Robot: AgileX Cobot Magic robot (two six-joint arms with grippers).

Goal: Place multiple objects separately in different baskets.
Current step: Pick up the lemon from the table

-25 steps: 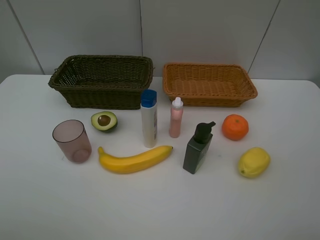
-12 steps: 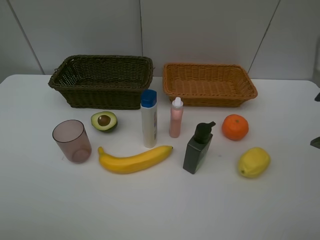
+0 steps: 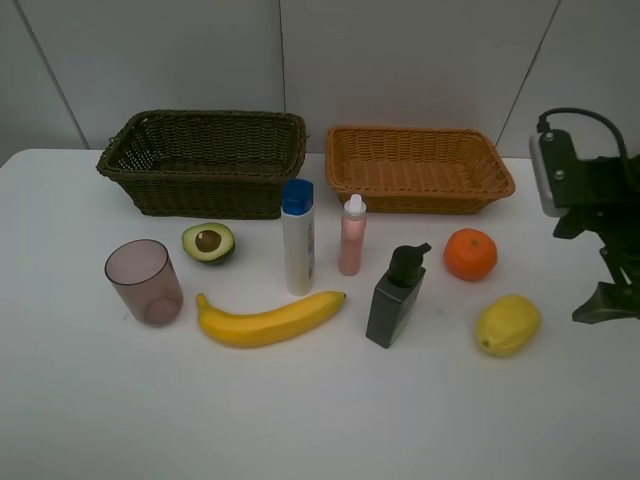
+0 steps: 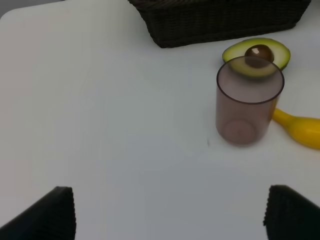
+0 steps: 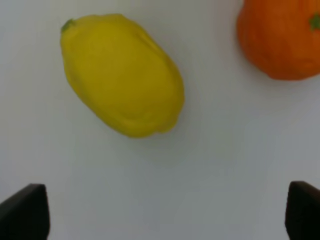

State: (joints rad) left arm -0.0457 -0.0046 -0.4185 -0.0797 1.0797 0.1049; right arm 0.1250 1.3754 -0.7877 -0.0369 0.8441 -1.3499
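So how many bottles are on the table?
3. The white bottle with the blue cap stands in the middle, the small pink bottle beside it, and the dark pump bottle nearer the front, past the banana. None seems hidden.

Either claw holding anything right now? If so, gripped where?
Nothing is held. The right claw is open and empty, clear of the oval yellow lemon. The left claw is open and empty too, clear of the translucent mauve cup.

Wicker, plastic and fruit skin on a matt white table (image 3: 80,420).
The dark basket (image 3: 205,195) and the orange-tan basket (image 3: 420,203) are rough woven wicker; the mauve cup (image 3: 145,282) is smooth translucent plastic; the lemon (image 5: 122,75) looks faintly dimpled.
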